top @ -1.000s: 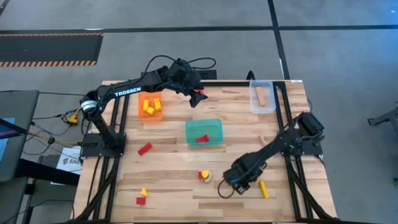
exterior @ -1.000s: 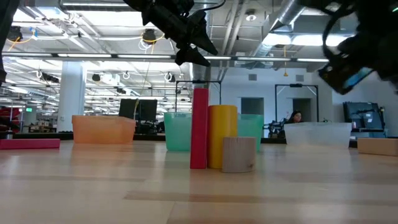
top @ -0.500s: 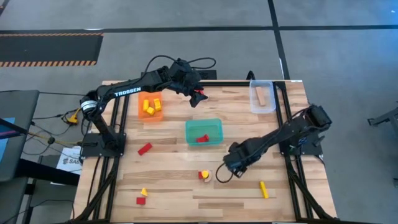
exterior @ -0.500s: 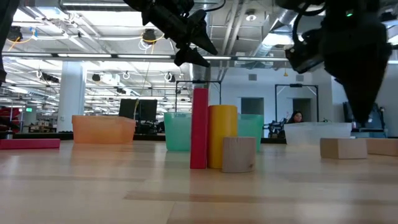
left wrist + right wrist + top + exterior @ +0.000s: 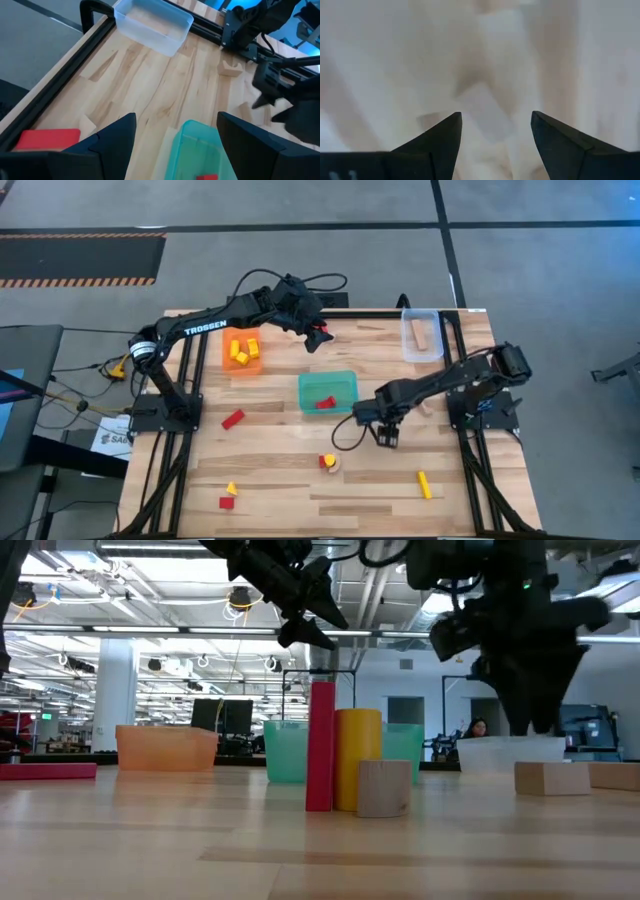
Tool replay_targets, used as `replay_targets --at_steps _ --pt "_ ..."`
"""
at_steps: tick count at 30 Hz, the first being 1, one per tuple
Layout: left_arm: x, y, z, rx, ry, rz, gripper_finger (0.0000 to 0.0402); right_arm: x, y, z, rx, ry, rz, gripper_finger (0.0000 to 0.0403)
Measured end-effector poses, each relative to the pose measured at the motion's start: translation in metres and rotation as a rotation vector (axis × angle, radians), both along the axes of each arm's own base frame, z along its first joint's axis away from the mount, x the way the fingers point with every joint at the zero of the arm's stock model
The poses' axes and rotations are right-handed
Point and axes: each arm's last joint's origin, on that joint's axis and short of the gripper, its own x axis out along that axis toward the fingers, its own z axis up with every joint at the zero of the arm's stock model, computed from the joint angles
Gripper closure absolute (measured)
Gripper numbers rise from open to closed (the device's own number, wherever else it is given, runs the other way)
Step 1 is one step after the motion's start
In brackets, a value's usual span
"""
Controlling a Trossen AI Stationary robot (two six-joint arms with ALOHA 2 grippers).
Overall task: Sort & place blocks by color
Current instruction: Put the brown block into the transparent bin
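Observation:
My left gripper (image 5: 315, 338) (image 5: 176, 117) hangs open, high over the table's far middle, beyond the teal tray (image 5: 328, 392). A red block (image 5: 47, 139) lies on the table beside it. My right gripper (image 5: 387, 438) (image 5: 495, 117) points down, open, just right of the teal tray. In the low view a pale wood block (image 5: 552, 778) rests on the table below it. A red bar, a yellow cylinder and a pale cylinder (image 5: 384, 788) stand together near the table's middle (image 5: 328, 463).
The orange tray (image 5: 243, 352) holds yellow blocks, the teal tray a red block (image 5: 325, 402), and the clear tray (image 5: 422, 335) a pale bar. Loose on the table are a red bar (image 5: 233, 419), a yellow bar (image 5: 424, 484), and a yellow (image 5: 231, 489) and a red block (image 5: 227, 502).
My right gripper has swung from the near right part of the table toward the far edge and the teal tray, staying open and pointing down. In the low view a pale wood block now shows on the table where that spot had been bare.

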Motion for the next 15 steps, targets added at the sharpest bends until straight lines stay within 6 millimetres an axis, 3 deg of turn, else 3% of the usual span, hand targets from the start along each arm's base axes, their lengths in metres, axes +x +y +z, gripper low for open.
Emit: replay_targets --at_steps 6,15 --pt "-0.001 0.0 -0.001 -0.015 0.015 0.009 0.0136 -0.001 0.002 0.0 0.042 0.008 0.254 0.0139" --pt "-0.002 0.0 -0.003 -0.003 0.037 0.015 0.0136 0.006 0.006 -0.013 0.053 0.028 0.397 0.0139"
